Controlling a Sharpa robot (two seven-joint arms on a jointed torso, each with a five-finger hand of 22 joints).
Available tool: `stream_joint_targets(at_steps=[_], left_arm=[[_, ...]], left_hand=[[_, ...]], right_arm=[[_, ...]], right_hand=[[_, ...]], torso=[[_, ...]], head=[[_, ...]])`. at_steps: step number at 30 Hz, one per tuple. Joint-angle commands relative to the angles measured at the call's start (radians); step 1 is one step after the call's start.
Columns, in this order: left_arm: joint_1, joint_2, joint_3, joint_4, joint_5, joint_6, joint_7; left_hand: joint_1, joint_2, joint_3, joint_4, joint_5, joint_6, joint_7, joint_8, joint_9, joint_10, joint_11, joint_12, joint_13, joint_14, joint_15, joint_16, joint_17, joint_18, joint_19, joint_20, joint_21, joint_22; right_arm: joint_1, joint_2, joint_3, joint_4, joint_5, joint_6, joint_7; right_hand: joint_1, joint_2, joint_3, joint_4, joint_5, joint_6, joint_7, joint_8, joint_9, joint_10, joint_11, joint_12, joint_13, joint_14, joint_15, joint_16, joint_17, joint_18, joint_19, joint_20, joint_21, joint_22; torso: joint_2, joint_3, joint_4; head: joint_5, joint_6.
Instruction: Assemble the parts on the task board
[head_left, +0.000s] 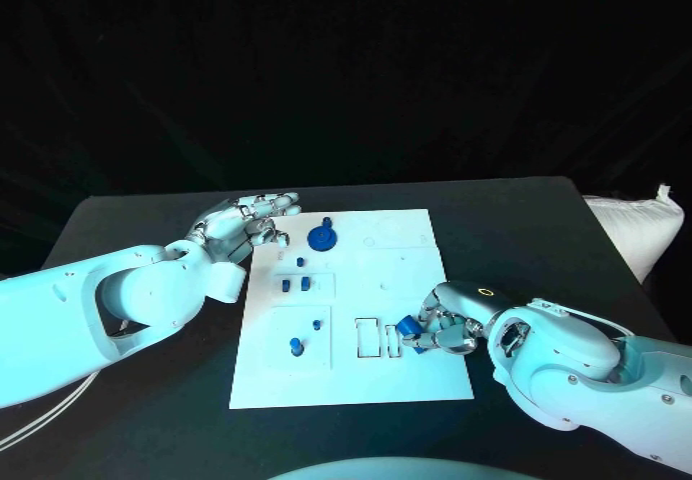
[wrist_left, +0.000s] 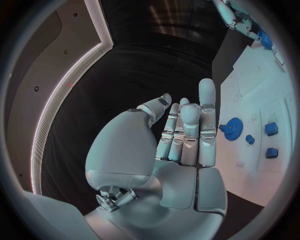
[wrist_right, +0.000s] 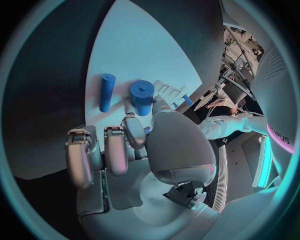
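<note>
The white task board (head_left: 411, 245) lies in the middle of the black table. My right hand (head_left: 444, 327) hovers at the board's right edge near the front and pinches a small blue part (head_left: 411, 328) beside two rectangular slots (head_left: 378, 337). In the right wrist view its fingers (wrist_right: 115, 150) curl in, with a blue cylinder (wrist_right: 107, 92) and a blue stepped peg (wrist_right: 142, 95) lying beyond them. My left hand (head_left: 257, 218) hovers at the board's far left corner, fingers (wrist_left: 187, 130) stretched out and holding nothing, next to a round blue gear-like part (head_left: 325, 238).
Several small blue parts stand on the board's left side: a pair (head_left: 297, 284) in the middle and two more (head_left: 296, 345) toward the front. A white padded bag (head_left: 635, 235) sits past the table's right edge. Bare black table (head_left: 534, 230) surrounds the board.
</note>
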Motion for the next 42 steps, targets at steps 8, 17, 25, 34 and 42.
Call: stream_joint_targets(at_steps=[8, 17, 25, 34, 42], left_arm=[[0.0, -0.001, 0.0, 0.004, -0.004, 0.019, 0.006], [0.0, -0.002, 0.0, 0.005, -0.005, 0.022, 0.005], [0.0, -0.001, 0.0, 0.005, -0.006, 0.022, 0.005], [0.0, -0.001, 0.0, 0.006, -0.008, 0.023, 0.005], [0.0, -0.001, 0.0, 0.007, -0.009, 0.025, 0.004]], left_hand=[[0.0, 0.005, -0.003, -0.005, 0.006, -0.009, 0.001, 0.006, 0.001, -0.007, -0.002, 0.008, 0.0, -0.01, -0.001, 0.004, -0.003, 0.019, 0.0, 0.007, -0.007, -0.002], [0.0, 0.005, -0.003, -0.005, 0.006, -0.009, 0.001, 0.006, 0.001, -0.007, -0.002, 0.008, 0.0, -0.01, -0.001, 0.004, -0.003, 0.019, 0.0, 0.007, -0.007, -0.002], [0.0, 0.005, -0.003, -0.005, 0.006, -0.009, 0.001, 0.006, 0.001, -0.007, -0.002, 0.008, 0.0, -0.01, -0.001, 0.004, -0.003, 0.019, 0.0, 0.007, -0.007, -0.002], [0.0, 0.005, -0.003, -0.005, 0.006, -0.01, 0.001, 0.006, 0.001, -0.008, -0.002, 0.009, 0.0, -0.011, -0.001, 0.003, -0.004, 0.019, 0.0, 0.007, -0.007, -0.002], [0.0, 0.005, -0.003, -0.005, 0.006, -0.01, 0.001, 0.006, 0.001, -0.008, -0.002, 0.009, 0.0, -0.011, -0.001, 0.003, -0.004, 0.019, 0.0, 0.007, -0.007, -0.002]], right_arm=[[-0.018, 0.011, -0.009, -0.02, -0.021, -0.008, -0.019], [-0.019, -0.004, -0.003, 0.019, 0.052, -0.169, -0.024], [-0.008, -0.014, 0.009, 0.064, 0.147, -0.218, -0.028], [-0.005, 0.031, 0.01, 0.046, 0.219, -0.161, -0.031], [-0.006, 0.083, 0.009, 0.031, 0.231, -0.143, -0.035]], right_hand=[[0.054, 0.055, 0.002, -0.019, 0.051, 0.022, -0.012, 0.036, 0.025, 0.015, -0.017, 0.148, 0.276, 0.075, -0.008, 0.006, 0.079, -0.014, 0.105, -0.001, 0.004, 0.264], [0.087, 0.08, 0.018, -0.034, 0.113, 0.031, -0.024, 0.053, 0.048, 0.031, -0.029, 0.168, 0.302, 0.075, -0.019, 0.007, 0.081, -0.014, 0.105, -0.013, 0.004, 0.264], [0.069, 0.074, 0.009, -0.02, 0.152, 0.03, -0.026, 0.055, 0.059, 0.036, -0.031, 0.17, 0.309, 0.076, -0.021, 0.01, 0.085, -0.014, 0.105, -0.015, 0.004, 0.264], [0.064, 0.072, 0.008, -0.016, 0.173, 0.028, -0.025, 0.055, 0.064, 0.035, -0.031, 0.166, 0.308, 0.076, -0.021, 0.01, 0.085, -0.014, 0.105, -0.016, 0.004, 0.264], [0.049, 0.069, 0.001, -0.008, 0.168, 0.027, -0.024, 0.056, 0.069, 0.036, -0.03, 0.164, 0.31, 0.076, -0.02, 0.01, 0.084, -0.014, 0.105, -0.016, 0.004, 0.264]], torso=[[-0.002, -0.0005, -0.0032], [-0.001, 0.0004, -0.0021], [0.0, -0.0019, -0.0012], [0.0, -0.0011, 0.0004], [0.0, -0.0015, 0.0004]], head=[[0.005, -0.003], [0.005, -0.002], [0.002, -0.001], [0.008, -0.005], [0.012, -0.01]])
